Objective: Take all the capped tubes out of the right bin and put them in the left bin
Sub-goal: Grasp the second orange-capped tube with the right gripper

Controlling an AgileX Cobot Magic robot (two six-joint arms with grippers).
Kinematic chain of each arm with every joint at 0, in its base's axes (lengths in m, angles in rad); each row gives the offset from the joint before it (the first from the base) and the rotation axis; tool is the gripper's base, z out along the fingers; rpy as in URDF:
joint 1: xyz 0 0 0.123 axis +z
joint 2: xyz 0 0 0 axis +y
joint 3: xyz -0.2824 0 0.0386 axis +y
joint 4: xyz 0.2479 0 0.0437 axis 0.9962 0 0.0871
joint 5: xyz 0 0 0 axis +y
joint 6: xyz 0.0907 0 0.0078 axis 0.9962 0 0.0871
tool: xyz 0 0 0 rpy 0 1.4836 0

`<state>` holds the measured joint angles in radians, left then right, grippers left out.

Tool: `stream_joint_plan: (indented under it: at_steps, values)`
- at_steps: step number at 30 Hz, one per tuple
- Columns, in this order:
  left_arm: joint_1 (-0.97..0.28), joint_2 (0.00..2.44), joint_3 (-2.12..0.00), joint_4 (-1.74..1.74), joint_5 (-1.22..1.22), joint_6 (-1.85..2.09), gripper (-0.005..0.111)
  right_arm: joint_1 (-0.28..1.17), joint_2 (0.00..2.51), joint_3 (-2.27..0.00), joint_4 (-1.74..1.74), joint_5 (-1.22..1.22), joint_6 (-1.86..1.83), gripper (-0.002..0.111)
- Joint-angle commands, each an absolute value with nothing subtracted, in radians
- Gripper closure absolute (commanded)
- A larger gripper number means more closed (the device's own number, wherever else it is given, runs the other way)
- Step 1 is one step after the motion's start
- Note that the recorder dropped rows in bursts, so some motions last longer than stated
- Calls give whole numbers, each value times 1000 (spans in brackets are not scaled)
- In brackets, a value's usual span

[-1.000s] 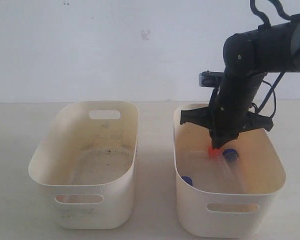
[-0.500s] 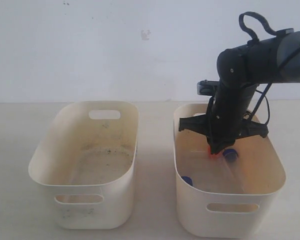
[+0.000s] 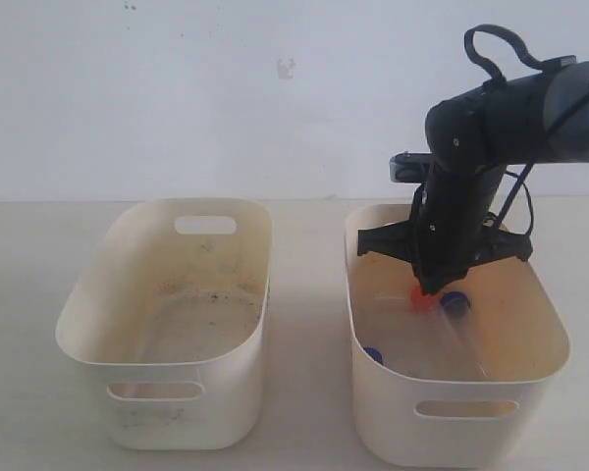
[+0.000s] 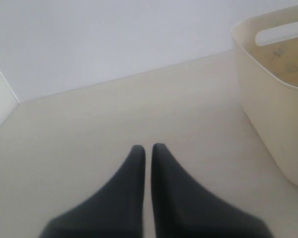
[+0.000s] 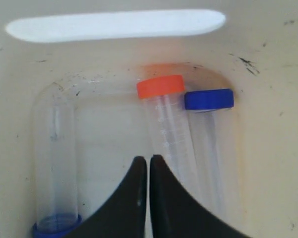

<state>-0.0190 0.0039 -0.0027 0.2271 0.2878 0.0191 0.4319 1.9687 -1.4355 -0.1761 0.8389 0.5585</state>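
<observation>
An orange-capped tube (image 5: 160, 87) and a blue-capped tube (image 5: 208, 99) lie side by side, caps touching, on the floor of the right bin (image 3: 452, 432). A second blue-capped tube (image 5: 54, 163) lies apart from them. The right end effector (image 5: 149, 161) reaches into this bin just beside the orange-capped tube, fingers pressed together with nothing between them. The left bin (image 3: 177, 412) stands alongside. The left end effector (image 4: 148, 148), fingers nearly together and empty, hangs over the bare surface (image 4: 114, 114).
</observation>
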Motion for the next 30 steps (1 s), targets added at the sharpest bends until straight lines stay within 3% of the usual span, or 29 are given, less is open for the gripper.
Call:
stream_joint_plan:
  at_steps: [1,30]
  values:
    - [-21,0,0,229,284,20,103,428,1967,-1439,-196,832,563,107]
    - [-21,0,0,229,284,20,103,468,1967,-1439,-301,874,625,107]
